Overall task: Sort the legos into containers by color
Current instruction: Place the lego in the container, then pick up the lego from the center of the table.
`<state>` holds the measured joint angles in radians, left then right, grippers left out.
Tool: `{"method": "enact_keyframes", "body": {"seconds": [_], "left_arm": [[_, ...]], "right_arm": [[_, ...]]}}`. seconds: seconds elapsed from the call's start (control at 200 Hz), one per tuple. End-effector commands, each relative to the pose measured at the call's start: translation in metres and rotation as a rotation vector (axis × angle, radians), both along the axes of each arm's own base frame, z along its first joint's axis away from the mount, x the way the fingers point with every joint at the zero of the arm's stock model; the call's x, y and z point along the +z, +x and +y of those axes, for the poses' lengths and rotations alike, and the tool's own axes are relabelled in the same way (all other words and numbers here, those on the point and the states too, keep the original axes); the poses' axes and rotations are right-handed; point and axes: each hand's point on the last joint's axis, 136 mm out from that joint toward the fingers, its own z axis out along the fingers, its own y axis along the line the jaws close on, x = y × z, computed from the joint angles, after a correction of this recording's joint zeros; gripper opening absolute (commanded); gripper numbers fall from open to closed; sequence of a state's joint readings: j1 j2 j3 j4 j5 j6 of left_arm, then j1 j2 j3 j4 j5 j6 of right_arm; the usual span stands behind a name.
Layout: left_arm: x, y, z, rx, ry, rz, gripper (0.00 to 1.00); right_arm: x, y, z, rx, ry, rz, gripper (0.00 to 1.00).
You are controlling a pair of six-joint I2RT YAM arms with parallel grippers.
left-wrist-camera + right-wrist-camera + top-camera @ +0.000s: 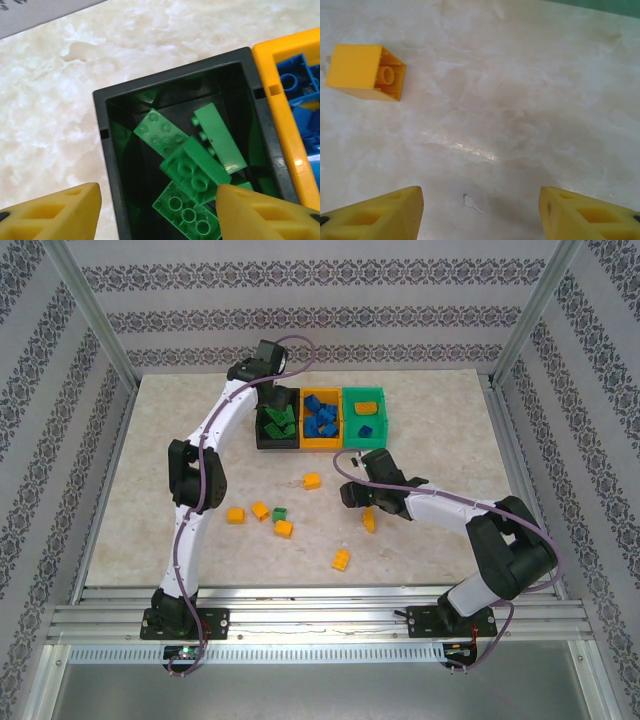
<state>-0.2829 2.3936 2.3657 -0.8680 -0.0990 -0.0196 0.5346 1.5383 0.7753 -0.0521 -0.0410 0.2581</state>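
Three containers stand in a row at the back: a black bin [262,437] holding green legos [277,421], a yellow-orange bin [321,444] holding blue legos [322,418], and a green bin [383,420] with one yellow and one blue lego. My left gripper [270,403] hangs open over the black bin [107,150], with nothing between its fingers; several green legos [197,170] lie below in the bin. My right gripper [350,490] is open low over bare table [485,125]. A yellow lego [365,72] lies ahead of it to the left.
Loose yellow legos lie mid-table [312,481], [236,515], [260,510], [284,529], [342,560], and one [370,520] beside the right arm. A small green lego [280,513] sits among them. Metal frame posts and patterned walls surround the table.
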Motion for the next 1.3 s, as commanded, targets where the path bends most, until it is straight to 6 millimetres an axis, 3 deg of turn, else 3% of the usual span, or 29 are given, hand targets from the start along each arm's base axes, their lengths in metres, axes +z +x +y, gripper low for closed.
{"method": "enact_keyframes", "body": {"seconds": [0.0, 0.1, 0.2, 0.445, 0.595, 0.695, 0.799, 1.014, 1.144, 1.294], "left_arm": [[0.018, -0.023, -0.005, -0.006, -0.08, 0.028, 0.63], [0.025, -0.045, -0.016, -0.034, -0.169, 0.018, 0.64], [0.022, -0.079, -0.022, -0.047, -0.247, 0.037, 0.65], [-0.026, -0.176, -0.025, -0.051, -0.279, 0.233, 0.67], [-0.047, -0.225, -0.046, -0.115, -0.341, 0.333, 0.67], [-0.063, -0.253, -0.057, -0.166, -0.286, 0.415, 0.67], [-0.082, -0.278, -0.053, -0.162, -0.161, 0.511, 0.66], [-0.096, -0.302, -0.046, -0.156, -0.013, 0.575, 0.64], [-0.106, -0.301, -0.038, -0.115, 0.03, 0.575, 0.64], [-0.118, -0.295, -0.052, -0.123, -0.013, 0.591, 0.63]], "right_arm": [[0.008, 0.006, 0.006, 0.013, -0.015, -0.025, 0.63], [0.007, 0.006, 0.006, 0.016, -0.024, -0.025, 0.63], [0.007, 0.007, 0.006, 0.013, -0.028, -0.03, 0.63], [0.002, 0.007, 0.008, 0.018, -0.024, -0.015, 0.63], [0.0, 0.008, 0.01, 0.021, -0.023, -0.01, 0.63], [-0.001, 0.008, 0.01, 0.019, -0.025, -0.01, 0.63], [-0.001, 0.009, 0.009, 0.016, -0.032, -0.012, 0.63], [0.0, 0.009, 0.008, 0.014, -0.036, -0.016, 0.63], [0.001, 0.008, 0.007, 0.015, -0.038, -0.018, 0.63], [0.0, 0.008, 0.006, 0.014, -0.043, -0.018, 0.63]]}}
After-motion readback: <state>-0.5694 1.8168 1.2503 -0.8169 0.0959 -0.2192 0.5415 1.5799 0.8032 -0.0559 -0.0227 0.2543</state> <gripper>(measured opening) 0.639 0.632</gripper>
